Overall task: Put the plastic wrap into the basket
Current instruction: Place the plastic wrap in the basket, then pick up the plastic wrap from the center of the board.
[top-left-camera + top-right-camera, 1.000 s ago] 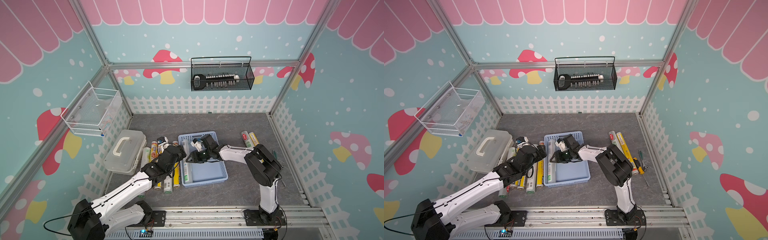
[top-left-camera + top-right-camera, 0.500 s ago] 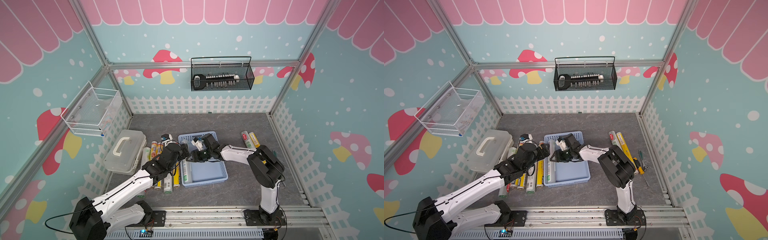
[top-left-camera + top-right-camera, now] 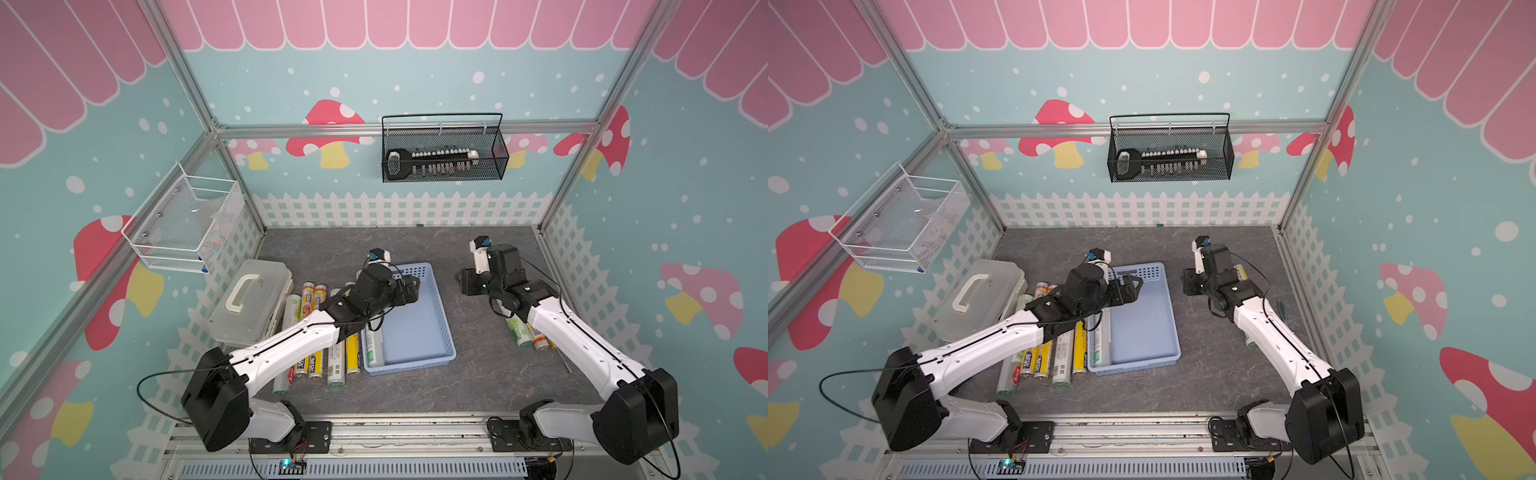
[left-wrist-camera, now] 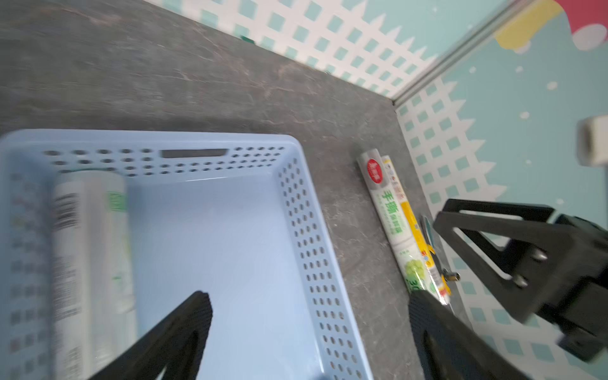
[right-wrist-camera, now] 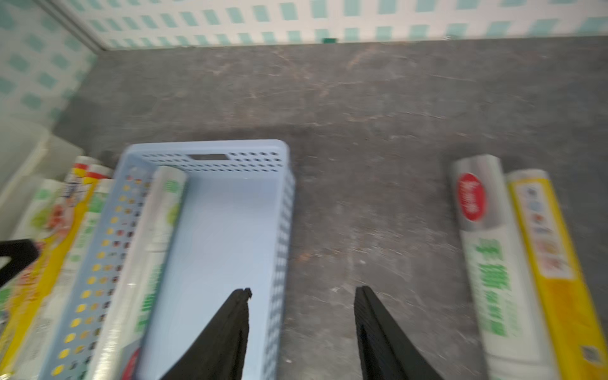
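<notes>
The basket [image 3: 441,309] is a light blue perforated tray on the grey floor, seen in both top views [image 3: 1168,309]. One white, green-printed plastic wrap roll [image 3: 374,350] lies inside along its left wall [image 5: 154,237]. Several more rolls [image 3: 337,365] lie side by side just left of the basket. Two rolls [image 5: 487,263] lie to its right, partly under the right arm. My left gripper [image 4: 307,297] hangs open and empty over the basket's far end [image 3: 410,286]. My right gripper [image 5: 302,291] [image 3: 466,282] is open and empty, above the floor just right of the basket.
A translucent lidded box [image 3: 249,299] with a handle stands left of the loose rolls. A black wire basket [image 3: 442,153] hangs on the back wall and a white wire basket [image 3: 187,220] on the left wall. A thin screwdriver [image 4: 427,230] lies beside the right-hand rolls.
My right arm has drawn back out of the basket to the floor on its right, jaws slightly wider. My left gripper has moved right, over the basket, and opened further.
</notes>
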Available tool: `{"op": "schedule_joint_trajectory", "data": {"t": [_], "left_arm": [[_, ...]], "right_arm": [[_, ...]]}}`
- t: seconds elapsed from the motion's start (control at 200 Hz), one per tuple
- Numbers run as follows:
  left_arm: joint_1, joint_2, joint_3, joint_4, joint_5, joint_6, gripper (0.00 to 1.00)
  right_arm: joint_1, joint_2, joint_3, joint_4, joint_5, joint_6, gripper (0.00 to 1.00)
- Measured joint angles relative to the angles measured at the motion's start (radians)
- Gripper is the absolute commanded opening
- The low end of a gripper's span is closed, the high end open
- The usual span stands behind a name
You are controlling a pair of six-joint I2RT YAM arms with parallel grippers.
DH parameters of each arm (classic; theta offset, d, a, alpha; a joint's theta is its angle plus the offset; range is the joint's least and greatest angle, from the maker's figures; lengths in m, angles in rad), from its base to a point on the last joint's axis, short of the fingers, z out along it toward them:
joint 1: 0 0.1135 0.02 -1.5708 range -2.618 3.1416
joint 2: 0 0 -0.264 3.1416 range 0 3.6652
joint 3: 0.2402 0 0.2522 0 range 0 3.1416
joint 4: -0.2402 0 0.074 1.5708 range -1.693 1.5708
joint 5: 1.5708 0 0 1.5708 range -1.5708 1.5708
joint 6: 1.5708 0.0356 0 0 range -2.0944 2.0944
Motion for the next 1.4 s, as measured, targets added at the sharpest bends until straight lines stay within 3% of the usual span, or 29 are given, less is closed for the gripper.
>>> {"op": "schedule_joint_trajectory", "data": {"t": [0.25,0.45,0.625,1.131,1.401], "left_arm": [[-0.117,0.282,0.275,-0.057,0.074,0.04,0.99],[-0.183,0.422,0.441,-0.112,0.098,0.049,0.99],[-0.221,0.494,0.541,-0.167,0.1,0.062,0.99],[-0.227,0.534,0.602,-0.214,0.093,0.073,0.99],[-0.227,0.542,0.603,-0.218,0.093,0.072,0.99]], "right_arm": [[-0.228,0.1,-0.002,-0.116,0.019,-0.096,0.58],[-0.316,0.272,0.05,-0.163,-0.032,-0.133,0.59],[-0.327,0.353,0.102,-0.207,-0.011,-0.182,0.64],[-0.331,0.518,0.227,-0.29,0.049,-0.312,0.65],[-0.334,0.565,0.245,-0.309,-0.009,-0.331,0.66]]}}
